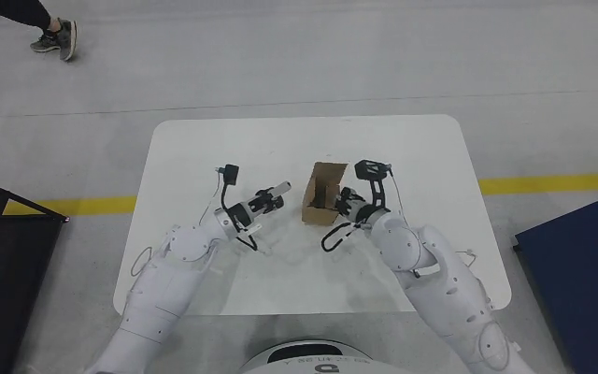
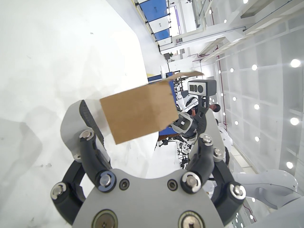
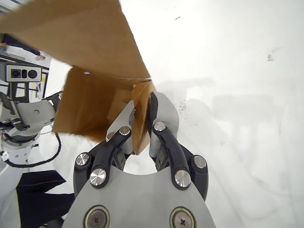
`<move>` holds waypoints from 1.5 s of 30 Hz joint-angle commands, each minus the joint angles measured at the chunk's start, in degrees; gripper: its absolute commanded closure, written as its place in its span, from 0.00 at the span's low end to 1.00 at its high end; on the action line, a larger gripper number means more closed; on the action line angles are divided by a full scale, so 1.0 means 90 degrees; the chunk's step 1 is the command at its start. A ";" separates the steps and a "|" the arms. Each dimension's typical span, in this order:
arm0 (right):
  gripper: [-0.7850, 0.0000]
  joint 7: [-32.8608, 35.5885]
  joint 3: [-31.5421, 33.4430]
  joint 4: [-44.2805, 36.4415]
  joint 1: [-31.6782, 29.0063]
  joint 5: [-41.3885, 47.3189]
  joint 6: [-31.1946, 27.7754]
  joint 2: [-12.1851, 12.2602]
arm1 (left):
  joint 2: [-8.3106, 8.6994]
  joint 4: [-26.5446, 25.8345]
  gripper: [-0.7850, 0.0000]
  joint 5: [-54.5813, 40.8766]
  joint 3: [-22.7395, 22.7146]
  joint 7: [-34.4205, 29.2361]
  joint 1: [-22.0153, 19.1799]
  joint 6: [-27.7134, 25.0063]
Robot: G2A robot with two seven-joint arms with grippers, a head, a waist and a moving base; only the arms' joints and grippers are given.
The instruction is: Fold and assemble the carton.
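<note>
A brown carton (image 1: 323,194) stands in the middle of the white table (image 1: 411,150), its mouth open and a top flap raised. In the right wrist view the carton (image 3: 83,72) is close up, and my right gripper (image 3: 142,110) is shut on one side wall, one finger inside and one outside. My left gripper (image 1: 279,194) sits just left of the carton, apart from it. In the left wrist view the carton (image 2: 140,110) lies beyond the spread fingers (image 2: 90,119) of the open left gripper (image 2: 147,117), with nothing between them.
The table's front edge runs close under both arms. A dark blue panel (image 1: 561,252) stands to the right of the table and a black frame (image 1: 19,243) to the left. Yellow floor tape (image 1: 533,183) shows on both sides of the table.
</note>
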 commanded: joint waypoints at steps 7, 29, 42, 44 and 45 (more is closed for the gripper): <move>0.20 -0.0260 0.0377 0.0300 -0.0250 0.0759 -0.0632 0.0015 | 0.0063 -0.0305 0.59 0.0046 -0.0104 -0.0272 0.0124 0.0517; 0.18 -0.0024 0.0282 0.0726 -0.0173 0.1385 -0.1830 0.0020 | 0.0098 -0.0516 0.55 0.0734 0.0384 -0.1017 -0.0326 0.1980; 0.18 -0.0495 0.0347 0.1542 0.0027 0.2480 -0.2923 -0.0037 | 0.0069 -0.0583 0.58 0.1041 0.0668 -0.0975 -0.0679 0.2492; 0.17 -0.0332 0.0304 0.1644 0.0076 0.2621 -0.3034 -0.0041 | 0.0077 -0.0585 0.58 0.1140 0.0695 -0.1053 -0.0716 0.2593; 0.17 -0.0228 0.0285 0.1686 0.0108 0.2685 -0.3118 -0.0041 | 0.0085 -0.0588 0.59 0.1205 0.0705 -0.1127 -0.0740 0.2655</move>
